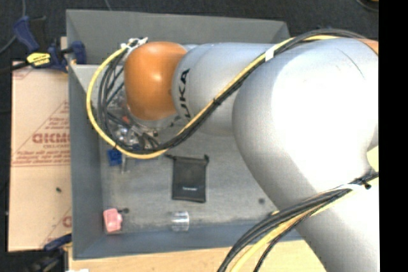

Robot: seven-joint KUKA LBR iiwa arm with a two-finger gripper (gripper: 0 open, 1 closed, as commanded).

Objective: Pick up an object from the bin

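My gripper point(126, 130) hangs low at the left side of the bin, mostly hidden under the arm's orange cover and cables. A small blue thing point(115, 157) lies just below it, close to the left wall and partly covered by the gripper. To the right of that, a flat black pouch point(189, 179) lies on the bin floor, apart from the gripper.
A small pink block point(112, 220) sits in the near left corner. A clear plastic cup point(180, 221) lies on its side by the near wall. The arm's thick grey body covers the bin's right half and much of the back.
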